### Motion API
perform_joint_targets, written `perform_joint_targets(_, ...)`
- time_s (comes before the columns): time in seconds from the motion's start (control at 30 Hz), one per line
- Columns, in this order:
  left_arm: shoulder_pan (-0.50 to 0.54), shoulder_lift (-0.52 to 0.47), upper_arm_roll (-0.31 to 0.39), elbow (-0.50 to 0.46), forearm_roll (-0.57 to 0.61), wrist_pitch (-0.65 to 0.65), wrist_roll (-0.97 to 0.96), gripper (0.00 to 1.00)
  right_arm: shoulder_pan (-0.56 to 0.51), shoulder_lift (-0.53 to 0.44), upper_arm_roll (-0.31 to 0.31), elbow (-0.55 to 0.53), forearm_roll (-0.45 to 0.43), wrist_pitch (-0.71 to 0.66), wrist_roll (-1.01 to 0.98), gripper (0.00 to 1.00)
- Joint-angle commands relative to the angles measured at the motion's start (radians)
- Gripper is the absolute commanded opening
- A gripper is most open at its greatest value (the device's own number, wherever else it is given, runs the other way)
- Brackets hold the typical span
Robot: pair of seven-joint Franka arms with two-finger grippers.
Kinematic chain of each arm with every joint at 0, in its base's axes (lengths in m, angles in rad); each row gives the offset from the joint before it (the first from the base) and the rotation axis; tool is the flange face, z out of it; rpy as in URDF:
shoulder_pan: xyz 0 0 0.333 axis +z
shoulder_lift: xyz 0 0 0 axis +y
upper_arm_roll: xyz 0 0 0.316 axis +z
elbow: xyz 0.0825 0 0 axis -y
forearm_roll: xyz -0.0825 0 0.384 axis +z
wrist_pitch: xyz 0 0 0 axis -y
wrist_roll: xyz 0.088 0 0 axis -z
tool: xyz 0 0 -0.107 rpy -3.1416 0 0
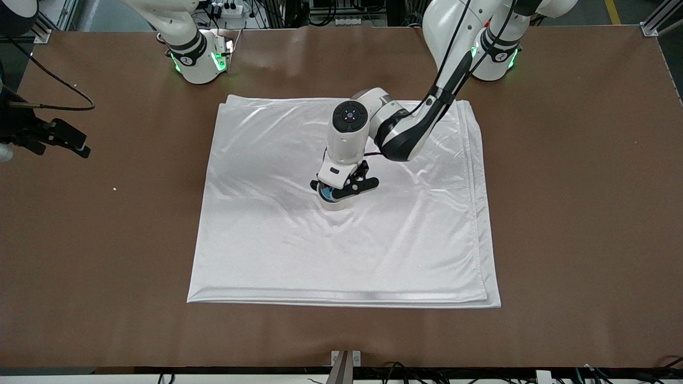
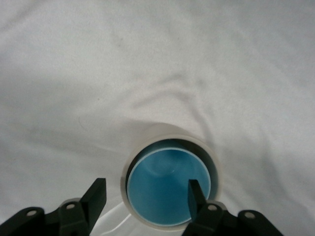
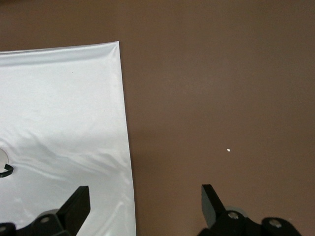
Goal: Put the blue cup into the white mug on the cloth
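The blue cup (image 1: 329, 193) sits inside the white mug (image 1: 337, 205), which stands upright near the middle of the cloth (image 1: 347, 256). In the left wrist view the cup's sky-blue inside (image 2: 165, 187) fills the cream mug (image 2: 167, 131). My left gripper (image 1: 344, 187) is just above them and open (image 2: 146, 188). One finger is outside the mug's wall and the other is over the cup's rim; neither grips anything. The mug's handle does not show. My right gripper (image 1: 80, 146) waits open and empty (image 3: 145, 196) over bare table off the cloth's edge (image 3: 59, 98).
The brown table (image 1: 576, 213) surrounds the creased cloth (image 2: 147, 59) on all sides. A small white crumb (image 1: 113, 188) lies on the table toward the right arm's end, also seen in the right wrist view (image 3: 229, 150). The arm bases stand along the table's edge farthest from the front camera.
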Motion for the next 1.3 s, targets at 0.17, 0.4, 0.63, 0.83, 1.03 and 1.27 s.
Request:
perform_joint_targets(0.17,0.032,-0.103,0.136,0.000,0.033,-0.021,0.039,1.00,-0.004,-0.006,0.007,-0.008,-0.019,0.019,0.021,1.00)
perform_joint_targets(0.4,0.113,-0.152,0.182,0.001,0.028,-0.081,0.225,1.00,0.006,-0.007,0.010,-0.007,-0.016,0.020,0.021,1.00)
perform_joint_targets(0.63,0.209,-0.172,0.180,0.000,0.031,-0.103,0.360,1.00,0.047,-0.010,-0.007,-0.007,-0.015,0.022,0.021,1.00)
perform_joint_targets(0.83,0.291,-0.197,0.173,-0.002,0.026,-0.112,0.461,1.00,0.101,-0.012,-0.081,-0.007,-0.016,0.020,0.020,1.00)
perform_joint_targets(1.03,0.360,-0.221,0.171,-0.002,0.016,-0.149,0.581,1.00,0.114,-0.010,-0.092,-0.007,-0.020,0.022,0.020,1.00)
perform_joint_targets(1.27,0.458,-0.249,0.148,-0.011,0.016,-0.207,0.740,1.00,0.133,-0.006,-0.119,-0.005,-0.022,0.020,0.020,1.00)
